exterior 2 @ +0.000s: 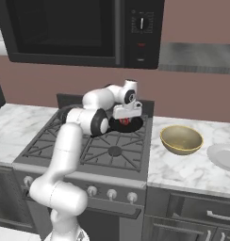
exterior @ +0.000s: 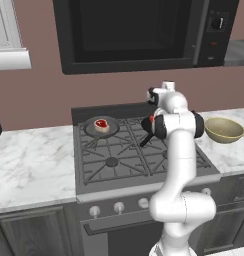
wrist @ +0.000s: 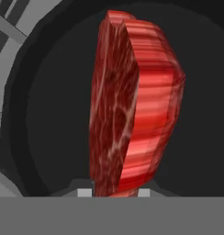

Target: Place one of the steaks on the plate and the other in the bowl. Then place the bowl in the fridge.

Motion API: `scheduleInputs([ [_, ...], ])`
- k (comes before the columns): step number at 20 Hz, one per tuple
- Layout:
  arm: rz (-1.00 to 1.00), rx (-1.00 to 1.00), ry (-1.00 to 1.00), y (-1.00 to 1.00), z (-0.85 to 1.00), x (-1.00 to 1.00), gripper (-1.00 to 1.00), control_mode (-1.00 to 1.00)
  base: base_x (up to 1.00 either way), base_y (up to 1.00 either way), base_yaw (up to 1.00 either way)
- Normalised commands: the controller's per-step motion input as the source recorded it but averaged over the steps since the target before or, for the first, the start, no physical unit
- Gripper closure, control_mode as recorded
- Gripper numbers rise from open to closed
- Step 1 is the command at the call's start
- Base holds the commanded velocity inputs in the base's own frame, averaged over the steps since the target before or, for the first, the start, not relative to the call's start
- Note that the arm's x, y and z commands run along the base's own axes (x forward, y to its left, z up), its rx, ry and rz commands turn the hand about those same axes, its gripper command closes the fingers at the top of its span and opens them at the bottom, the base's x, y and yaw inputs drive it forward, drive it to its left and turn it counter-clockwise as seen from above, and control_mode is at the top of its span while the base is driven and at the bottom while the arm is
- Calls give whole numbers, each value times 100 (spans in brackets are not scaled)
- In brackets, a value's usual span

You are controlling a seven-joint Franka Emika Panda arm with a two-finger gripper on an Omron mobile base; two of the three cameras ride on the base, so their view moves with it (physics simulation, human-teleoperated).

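Neither steak placed yet; gripper (exterior 2: 126,123) clenched on one steak (wrist: 132,110) over black pan (wrist: 49,114); other steak (exterior: 101,124), bowl (exterior 2: 181,139), plate (exterior 2: 224,156) untouched.

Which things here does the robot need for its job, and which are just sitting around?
Needed: steak in the black pan, steak in the grey pan, bowl, plate, hand.
Sitting around: microwave, stove, counter.

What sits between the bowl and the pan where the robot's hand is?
Nothing stands between the bowl and the black pan in the right base view, just stove grate and bare counter.
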Motion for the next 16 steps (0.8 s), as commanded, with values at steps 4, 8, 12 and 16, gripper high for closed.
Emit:
scheduleInputs([
  [4, -8, 13, -22, 0, 43, -49, 100, -100, 0, 0, 0],
  [8, -7, 1, -27, 0, 24, -85, 100, -100, 0, 0, 0],
  [12, -12, 0, -28, 0, 7, -97, 100, -100, 0, 0, 0],
  [16, -13, 0, -28, 0, 0, -93, 100, -100, 0, 0, 0],
])
